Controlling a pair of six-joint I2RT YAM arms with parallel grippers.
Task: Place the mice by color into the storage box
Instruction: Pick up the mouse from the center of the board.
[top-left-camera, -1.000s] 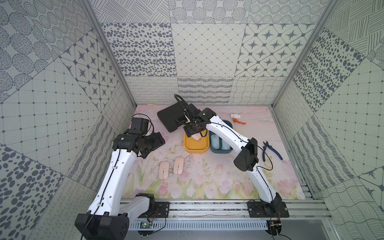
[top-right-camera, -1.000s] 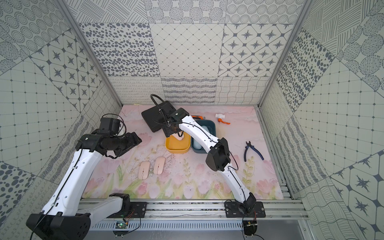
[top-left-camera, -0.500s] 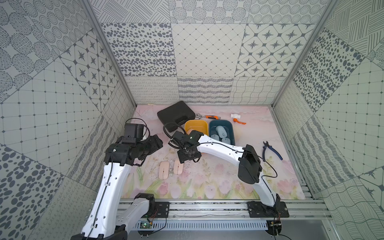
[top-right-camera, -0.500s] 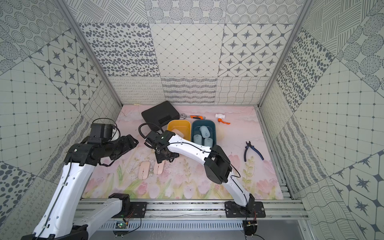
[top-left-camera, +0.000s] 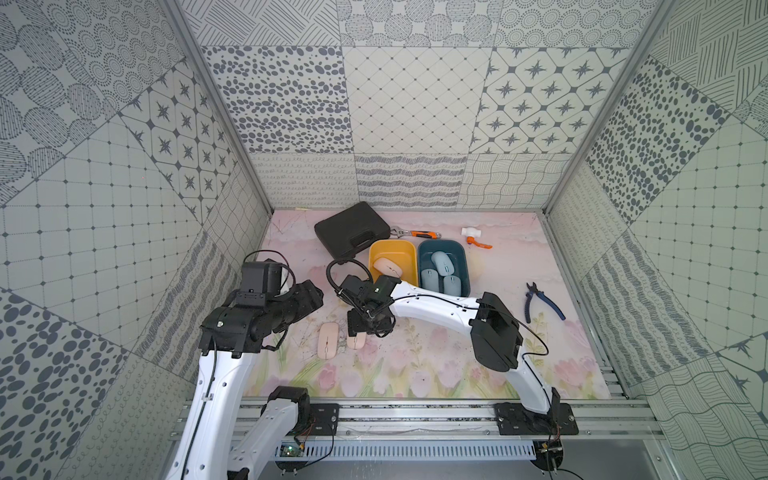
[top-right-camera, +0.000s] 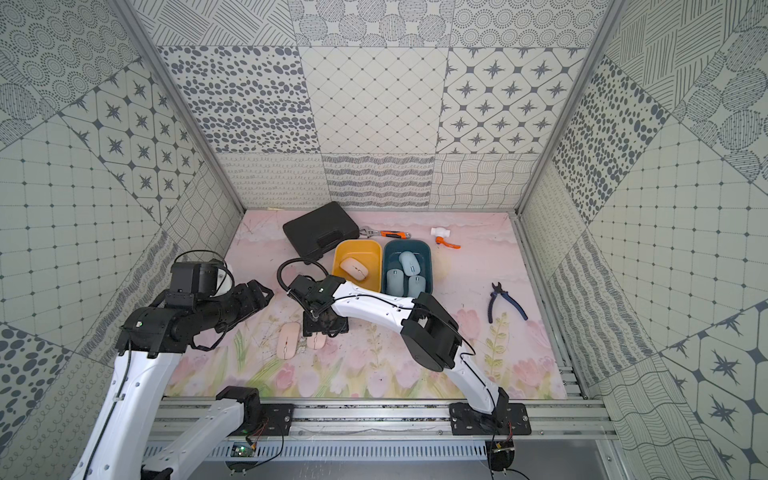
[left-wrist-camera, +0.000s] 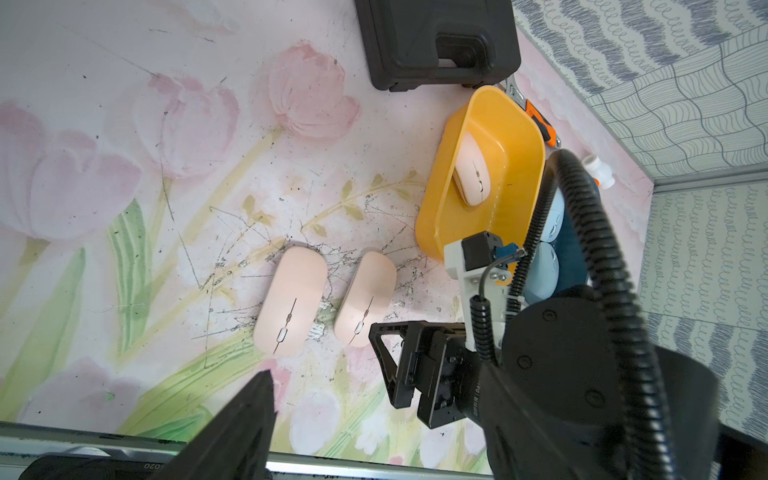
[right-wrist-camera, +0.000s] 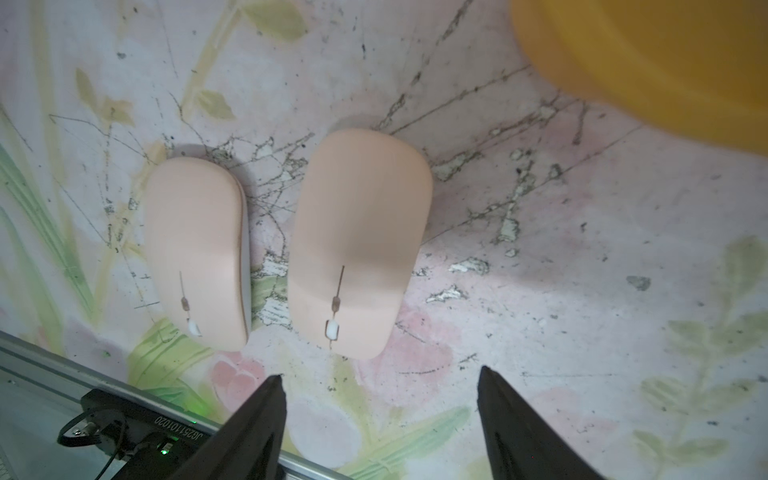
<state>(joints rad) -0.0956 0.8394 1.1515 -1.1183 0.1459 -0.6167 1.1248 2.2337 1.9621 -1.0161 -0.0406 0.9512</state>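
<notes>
Pink mouse (top-left-camera: 356, 341) lies left of centre in both top views, on the tabletop beside a second pink mouse (top-left-camera: 328, 340). It looks light, rigid and slick, best pinched across its long sides. Right tool (right-wrist-camera: 380, 378) hovers above it, spread and empty. Left tool (top-left-camera: 309, 297) is spread too.
</notes>
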